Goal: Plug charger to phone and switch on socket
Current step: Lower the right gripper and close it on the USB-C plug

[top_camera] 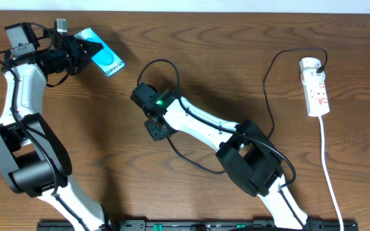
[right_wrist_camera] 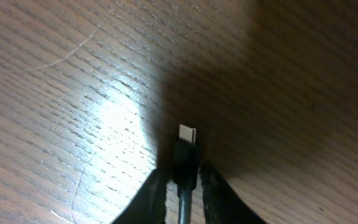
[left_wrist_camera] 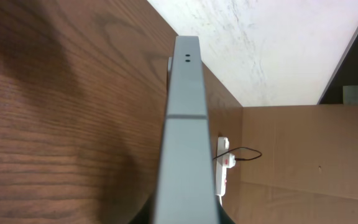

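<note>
The phone [top_camera: 108, 61] shows its cyan-blue screen at the top left, tilted up off the table, with my left gripper [top_camera: 87, 50] shut on one end of it. In the left wrist view the phone [left_wrist_camera: 182, 137] appears edge-on as a grey slab rising from the left gripper [left_wrist_camera: 188, 219]. The charger [top_camera: 270, 90] is a thin black cable running from the socket [top_camera: 315, 86] at the right. Its plug tip [right_wrist_camera: 187, 134] sticks out just above the wood, and my right gripper [right_wrist_camera: 184, 182], near the table's middle [top_camera: 156, 127], is closing on the black plug body.
A white cord [top_camera: 329, 173] trails from the socket to the front edge. The black cable loops [top_camera: 166, 64] behind my right wrist. Bare wood lies between the phone and the right gripper. The table's far edge and a cardboard wall [left_wrist_camera: 303, 155] show beyond the socket [left_wrist_camera: 224, 165].
</note>
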`<state>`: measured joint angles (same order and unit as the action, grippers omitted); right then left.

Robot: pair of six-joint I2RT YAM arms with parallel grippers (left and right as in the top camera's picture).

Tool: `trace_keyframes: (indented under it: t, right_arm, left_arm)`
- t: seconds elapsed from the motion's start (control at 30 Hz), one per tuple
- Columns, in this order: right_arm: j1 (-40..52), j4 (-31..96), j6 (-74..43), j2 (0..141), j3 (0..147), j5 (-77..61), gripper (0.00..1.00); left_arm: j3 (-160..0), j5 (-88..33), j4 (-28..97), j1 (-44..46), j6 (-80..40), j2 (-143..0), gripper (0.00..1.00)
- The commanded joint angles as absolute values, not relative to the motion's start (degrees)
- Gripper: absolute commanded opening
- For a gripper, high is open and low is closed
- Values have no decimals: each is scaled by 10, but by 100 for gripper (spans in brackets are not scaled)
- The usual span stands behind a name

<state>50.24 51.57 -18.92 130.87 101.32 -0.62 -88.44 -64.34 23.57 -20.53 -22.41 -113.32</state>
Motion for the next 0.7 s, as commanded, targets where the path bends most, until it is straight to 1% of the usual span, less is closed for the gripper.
trace_keyframes:
  t: [0.0, 0.23, 0.53, 0.67]
  right_arm:
    - [507, 520, -193, 1327, 1012, -7, 16]
    - [507, 521, -193, 1327, 1012, -7, 10]
    - [507, 521, -193, 1327, 1012, -8, 6]
    - [507, 521, -193, 1327, 1012, -8, 6]
  left_arm:
    - [-891, -651, 233, -206, -215, -1119, 7]
    - [-891, -651, 233, -206, -215, -1119, 7]
    - [-891, -649, 233, -206, -215, -1119, 7]
    - [-891, -649, 233, -206, -215, -1119, 7]
